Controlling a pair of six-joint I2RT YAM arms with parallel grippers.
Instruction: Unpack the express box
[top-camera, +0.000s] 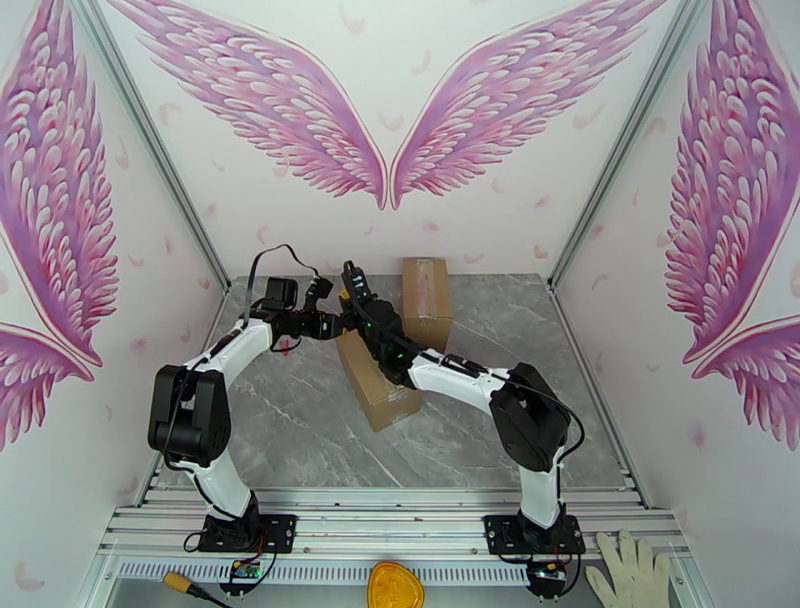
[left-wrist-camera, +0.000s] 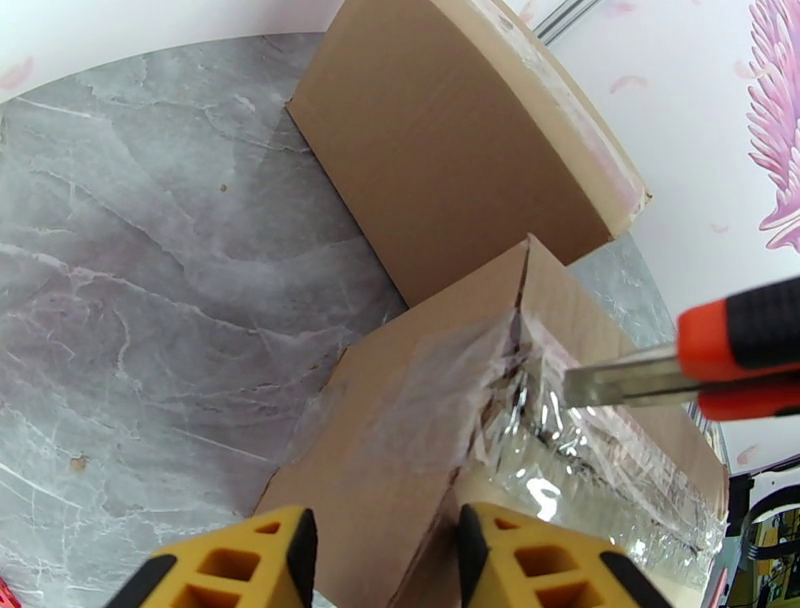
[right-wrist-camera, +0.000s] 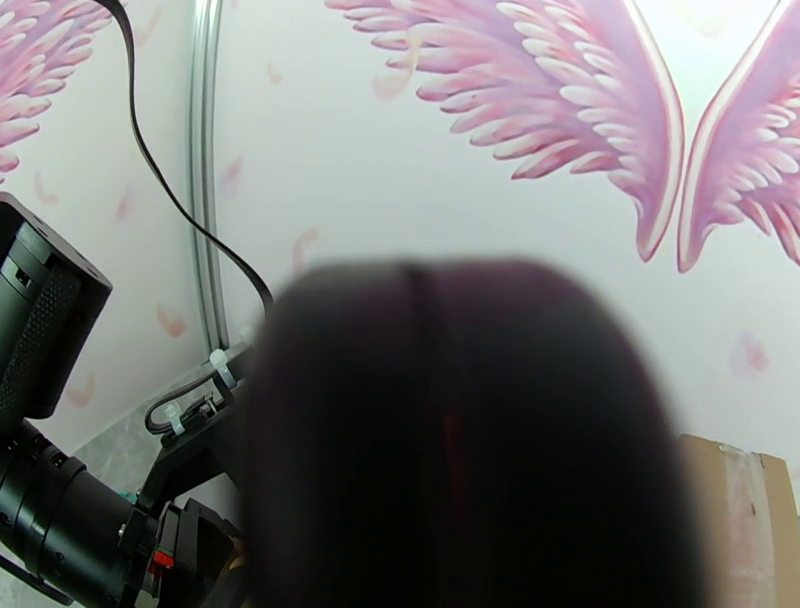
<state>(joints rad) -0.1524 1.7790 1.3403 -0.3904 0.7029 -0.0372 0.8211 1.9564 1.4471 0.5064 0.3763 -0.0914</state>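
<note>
Lower centre, the taped express box (left-wrist-camera: 400, 420) lay between the parted jaws of the left gripper (left-wrist-camera: 385, 530). The right gripper (top-camera: 353, 285) clamped a utility knife (left-wrist-camera: 740, 350), blade at the tape (left-wrist-camera: 560, 440); slitting likely needed a shallow, steady draw.

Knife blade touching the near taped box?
Cannot tell. Left wrist view: the knife blade tip overlaps the taped top of the box, but neither contact nor gap shows plainly.
</note>
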